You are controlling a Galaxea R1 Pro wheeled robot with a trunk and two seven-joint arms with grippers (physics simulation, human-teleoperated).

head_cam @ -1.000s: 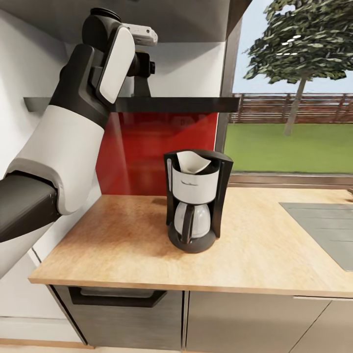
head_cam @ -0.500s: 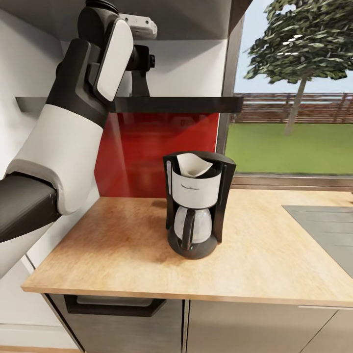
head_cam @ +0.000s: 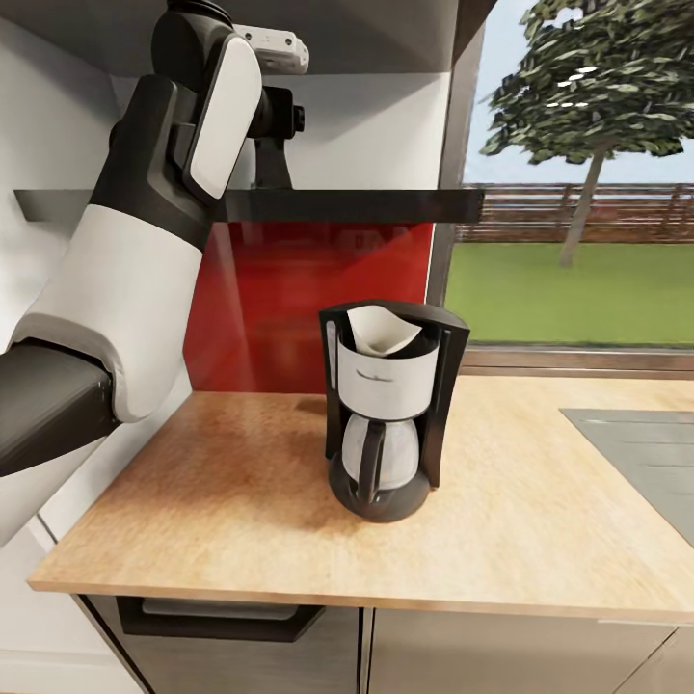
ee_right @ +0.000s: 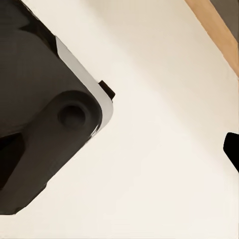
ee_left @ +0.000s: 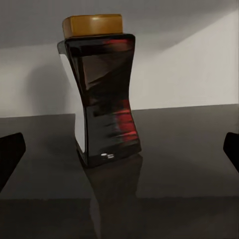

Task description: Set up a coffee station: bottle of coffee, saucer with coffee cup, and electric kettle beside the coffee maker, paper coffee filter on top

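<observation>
Up close, bottle of coffee (ee_left: 102,89) upright on dark shelf (ee_left: 174,149), fingers (ee_left: 10,152) apart

My left gripper (ee_left: 119,149) shows just two dark fingertips (ee_left: 10,154), cut off at the wrist view's side edges. In the head view my own forearm (head_cam: 193,125) hides the shelf (head_cam: 366,204) top, so the bottle of coffee (ee_left: 102,94) cannot be seen there. The sink panel (head_cam: 641,453) at 3 o'clock runs off the edge. My right gripper's fingertip (ee_right: 232,149) is clipped; I cannot tell how wide its jaws stand.
</observation>
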